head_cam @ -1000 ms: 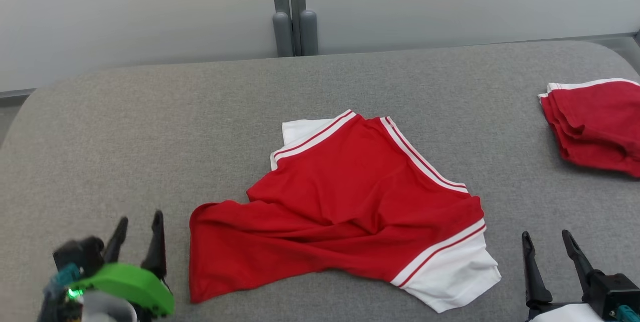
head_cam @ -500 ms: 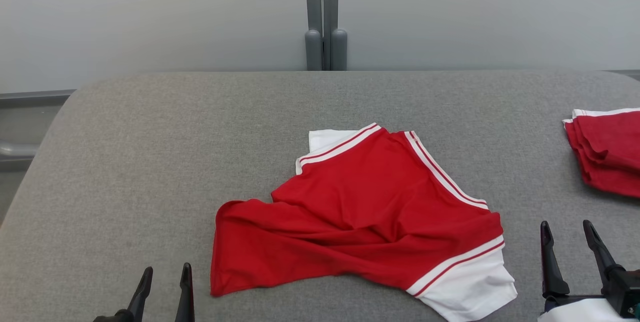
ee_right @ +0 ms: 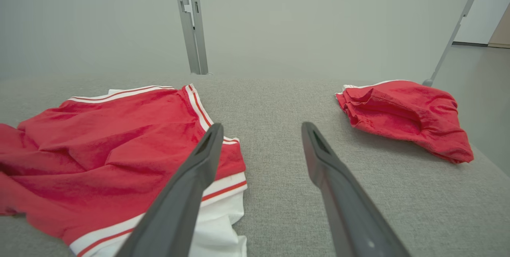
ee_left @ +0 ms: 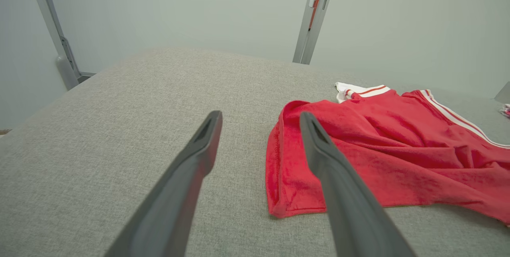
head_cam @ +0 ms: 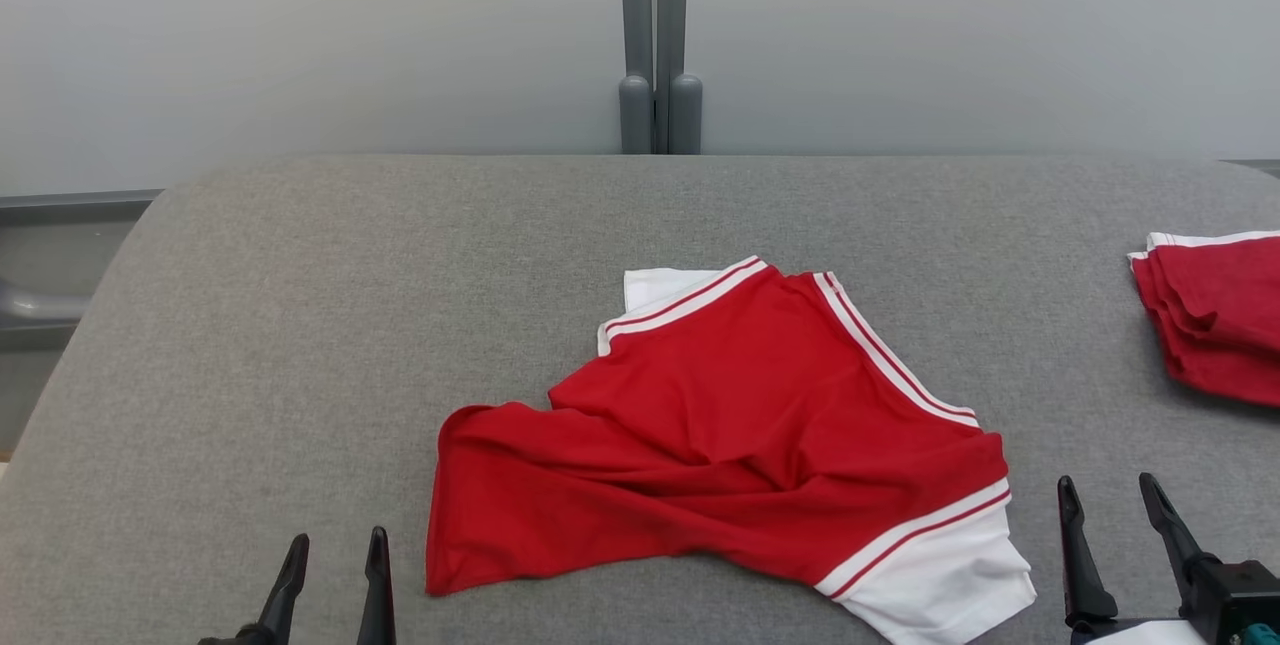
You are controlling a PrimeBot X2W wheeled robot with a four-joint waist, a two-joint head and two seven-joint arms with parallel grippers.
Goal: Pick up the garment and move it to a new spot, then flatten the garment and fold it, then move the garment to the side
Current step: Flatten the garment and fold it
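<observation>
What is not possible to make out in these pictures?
Folded red pile: head view, right edge cuts it off.
Left gripper: head view, bottom edge hides all but the fingertips.
Garment: its underside and lower layers, hidden under its own cloth.

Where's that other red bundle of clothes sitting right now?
In the head view, the red bundle lies at the right edge of the grey table, apart from the crumpled red garment in the middle and up ahead of the right gripper.
</observation>
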